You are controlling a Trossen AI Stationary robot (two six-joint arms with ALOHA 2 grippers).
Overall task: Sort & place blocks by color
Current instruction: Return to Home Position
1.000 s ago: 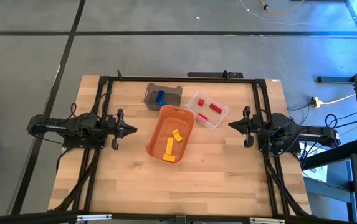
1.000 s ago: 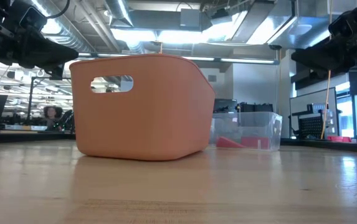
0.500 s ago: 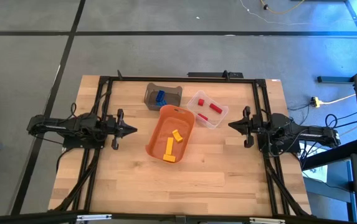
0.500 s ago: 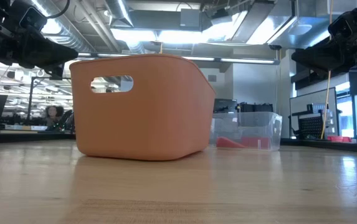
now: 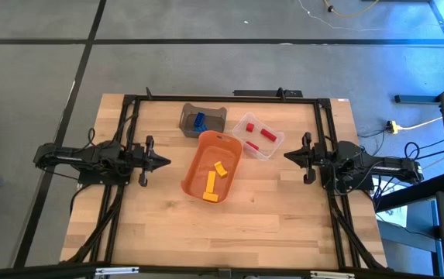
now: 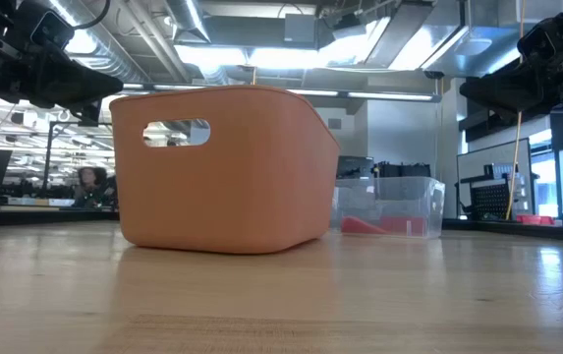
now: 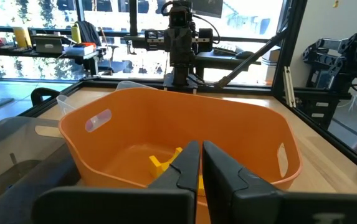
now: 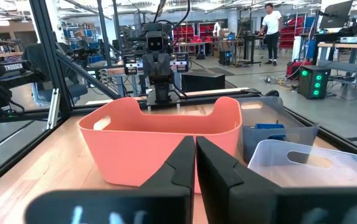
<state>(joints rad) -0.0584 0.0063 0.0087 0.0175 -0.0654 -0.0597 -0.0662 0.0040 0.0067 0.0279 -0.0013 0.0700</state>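
Flanking the orange tub [image 5: 198, 167], left gripper [image 5: 165, 162] and right gripper [image 5: 287, 156] hang clenched, empty; yellow blocks [image 5: 219, 169] lie inside the tub.

Blocks [image 5: 215, 177] lie inside three adjacent bins [image 5: 208, 153] on the table [image 5: 283, 225].

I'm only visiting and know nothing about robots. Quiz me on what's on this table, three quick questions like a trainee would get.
1. True or false: the left claw and the right claw are both shut, empty and away from the orange tub.
2. Fill in: the orange tub holds ___ blocks.
3. Where do the red blocks lie? A) orange tub B) transparent bin C) left claw

Key: 1 true; 2 yellow; 3 B.
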